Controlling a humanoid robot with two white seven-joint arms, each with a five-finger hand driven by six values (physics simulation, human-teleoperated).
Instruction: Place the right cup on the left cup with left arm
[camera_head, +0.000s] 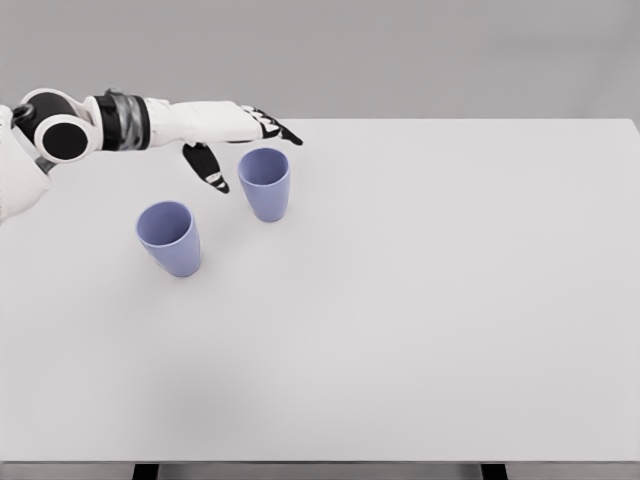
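Note:
Two blue-violet cups stand upright on the white table (420, 320). The right cup (265, 183) is in the upper middle-left. The left cup (169, 237) stands lower and further left, apart from it. My left hand (240, 145) reaches in from the left edge and hovers just left of and behind the right cup's rim. Its fingers (275, 132) are spread past the rim and its thumb (206, 166) hangs down beside the cup. The hand holds nothing. The right arm is out of view.
The table's far edge runs just behind the hand and the right cup. Two dark table legs (145, 471) show under the front edge.

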